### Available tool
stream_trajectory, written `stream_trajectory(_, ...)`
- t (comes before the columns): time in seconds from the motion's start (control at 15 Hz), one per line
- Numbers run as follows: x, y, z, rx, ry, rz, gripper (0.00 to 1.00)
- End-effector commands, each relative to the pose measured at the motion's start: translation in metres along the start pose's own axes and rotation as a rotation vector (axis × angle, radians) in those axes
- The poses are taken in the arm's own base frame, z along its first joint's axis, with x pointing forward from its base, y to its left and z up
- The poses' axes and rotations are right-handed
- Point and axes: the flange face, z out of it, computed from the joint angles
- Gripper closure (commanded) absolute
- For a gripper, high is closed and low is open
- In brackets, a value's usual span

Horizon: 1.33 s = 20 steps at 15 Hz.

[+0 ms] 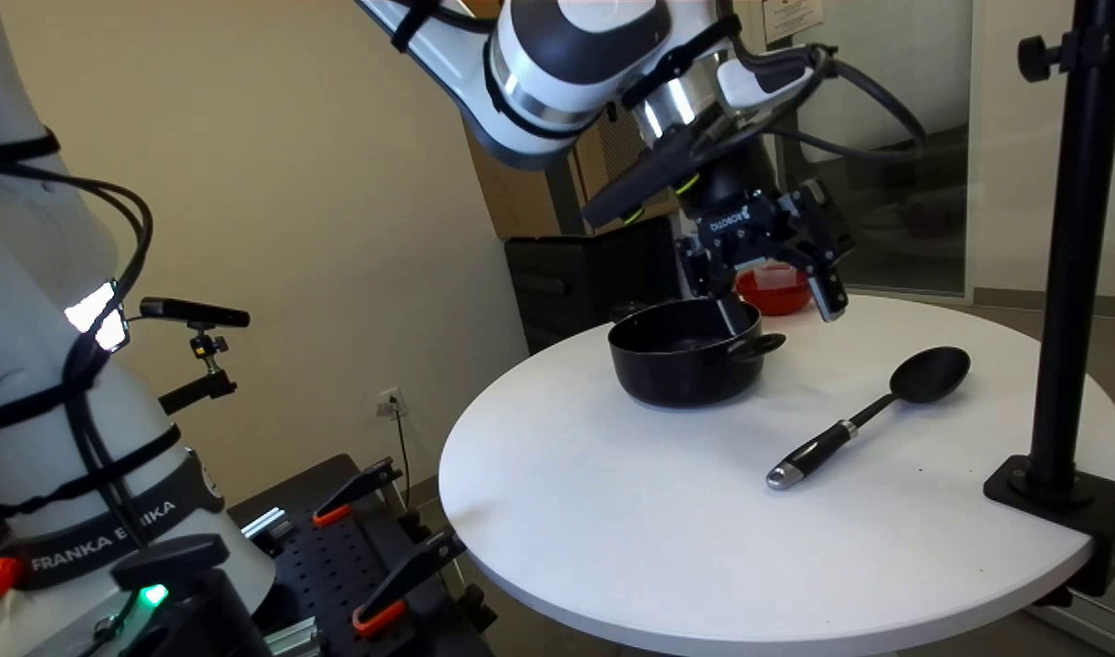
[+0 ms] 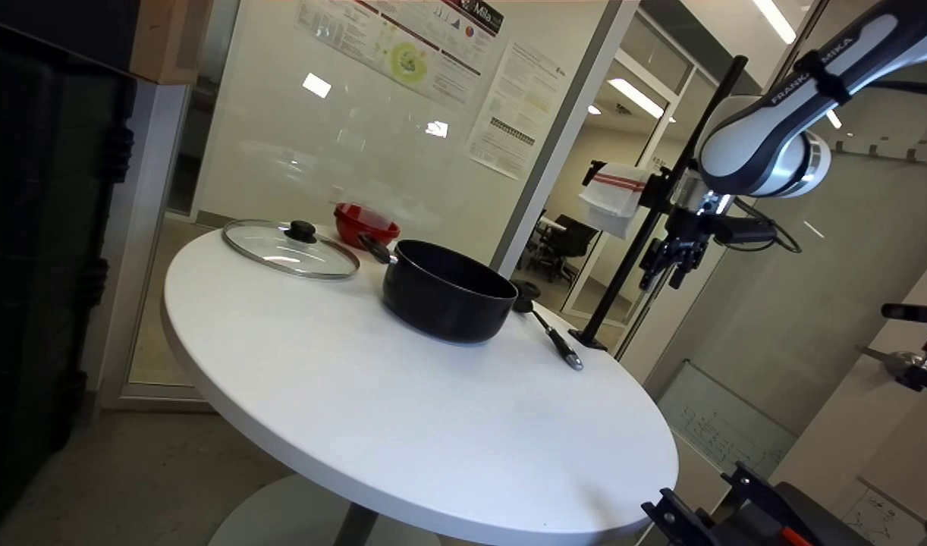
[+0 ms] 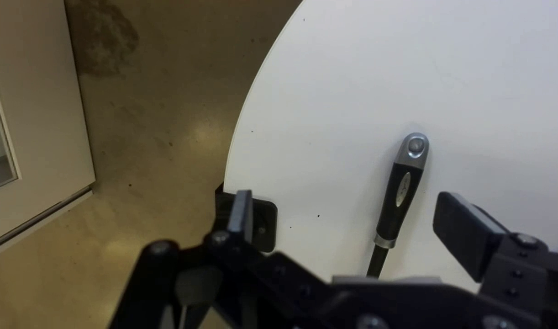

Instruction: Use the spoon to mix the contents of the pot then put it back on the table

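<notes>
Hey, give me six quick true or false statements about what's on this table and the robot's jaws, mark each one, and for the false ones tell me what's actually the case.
1. The spoon lies on the white table. True.
2. The jaws are shut on the spoon. False: they stand apart, gripping nothing.
3. The glass lid is off the pot. True.
4. The spoon's oval end is inside the pot. False: the whole spoon lies outside the pot.
5. A red bowl stands on the table. True.
6. The pot is white. False: the pot is black.
</notes>
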Motion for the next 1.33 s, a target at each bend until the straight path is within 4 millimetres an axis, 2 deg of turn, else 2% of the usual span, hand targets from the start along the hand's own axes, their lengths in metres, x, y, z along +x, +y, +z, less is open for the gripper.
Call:
stream_trajectory(0.0, 0.017, -0.012, 0.033, -0.009, 0.042, -0.047, 0.00)
stream_trajectory(0.13, 0.015, -0.029, 0.049, 0.022, 0.036, -0.103, 0.00)
stream_trajectory(0.2, 0.009, -0.020, 0.037, 0.011, 0.022, -0.058, 0.00)
stream_trajectory(0.4, 0.009, -0.032, 0.051, 0.023, 0.013, -0.090, 0.00)
stream_trajectory(0.47, 0.010, -0.031, 0.050, 0.022, 0.014, -0.092, 0.00)
stream_trajectory(0.53, 0.004, -0.022, 0.040, -0.014, 0.038, -0.070, 0.00)
stream_trajectory(0.67, 0.004, -0.023, 0.038, -0.020, 0.075, -0.075, 0.00)
stream_trajectory(1.07, 0.018, -0.071, 0.074, 0.036, 0.110, -0.158, 0.00)
stream_trajectory(1.27, 0.025, -0.088, 0.105, 0.076, 0.056, -0.155, 0.00)
